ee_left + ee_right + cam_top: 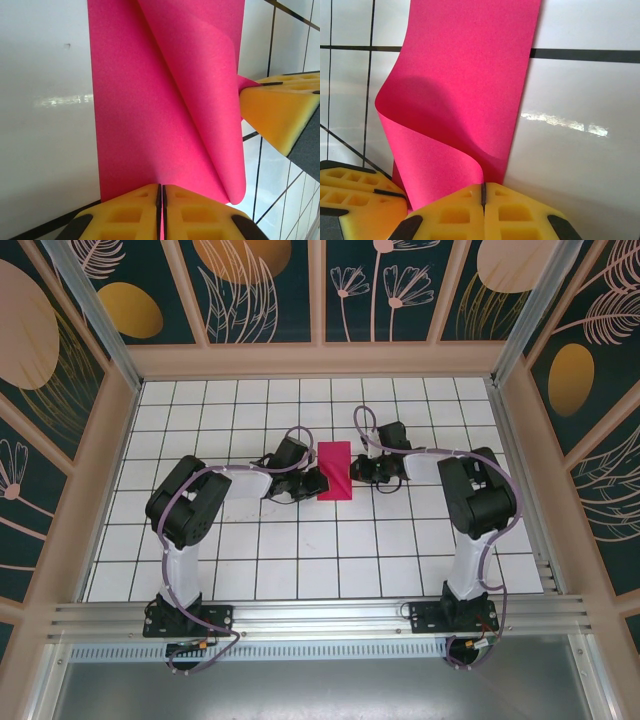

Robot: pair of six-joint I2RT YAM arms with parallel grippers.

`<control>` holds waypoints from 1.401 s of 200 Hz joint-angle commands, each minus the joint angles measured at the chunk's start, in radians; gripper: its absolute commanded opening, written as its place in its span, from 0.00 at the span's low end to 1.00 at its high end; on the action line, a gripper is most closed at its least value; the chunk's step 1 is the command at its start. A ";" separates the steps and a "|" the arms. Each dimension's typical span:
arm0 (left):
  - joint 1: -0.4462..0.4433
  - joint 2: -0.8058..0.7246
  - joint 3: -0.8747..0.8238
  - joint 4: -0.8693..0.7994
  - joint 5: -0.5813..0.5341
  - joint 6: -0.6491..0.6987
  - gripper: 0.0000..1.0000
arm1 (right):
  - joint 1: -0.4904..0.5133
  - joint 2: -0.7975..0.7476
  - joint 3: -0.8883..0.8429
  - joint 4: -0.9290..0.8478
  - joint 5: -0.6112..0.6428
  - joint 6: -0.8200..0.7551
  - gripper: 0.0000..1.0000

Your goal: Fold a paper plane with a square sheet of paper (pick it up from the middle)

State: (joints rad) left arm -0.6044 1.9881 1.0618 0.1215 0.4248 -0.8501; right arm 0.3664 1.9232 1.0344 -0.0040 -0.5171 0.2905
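- Bottom centre, left wrist view: left gripper (161, 212) pinched shut on the square sheet of paper (150, 125).
- Bottom centre, right wrist view: right gripper (483, 212) clamped likewise on the opposite edge.
- Farther up both wrist views: flap curling over, not pressed flat; looks like an early fold in hand.
- Next, probably: lining up edges, then flattening the curl into a crease.
- From above, frame centre: sheet between both grippers at the table (300, 560), looking flat; from the wrists: the curl.
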 commanded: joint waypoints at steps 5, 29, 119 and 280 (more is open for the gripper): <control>-0.005 0.021 0.007 -0.095 -0.026 0.034 0.13 | 0.002 0.023 0.039 -0.002 -0.025 -0.028 0.07; -0.005 0.024 0.013 -0.118 -0.031 0.046 0.12 | 0.002 0.029 0.041 0.002 -0.036 -0.030 0.07; -0.005 -0.042 -0.046 -0.164 -0.044 0.099 0.10 | 0.037 -0.031 -0.017 -0.006 -0.055 -0.015 0.07; -0.005 -0.129 -0.129 -0.215 -0.056 0.155 0.10 | 0.128 -0.029 -0.019 -0.004 -0.003 0.009 0.07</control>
State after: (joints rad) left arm -0.6044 1.8519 0.9440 -0.0128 0.3866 -0.7219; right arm 0.4934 1.8729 0.9874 -0.0044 -0.5411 0.2974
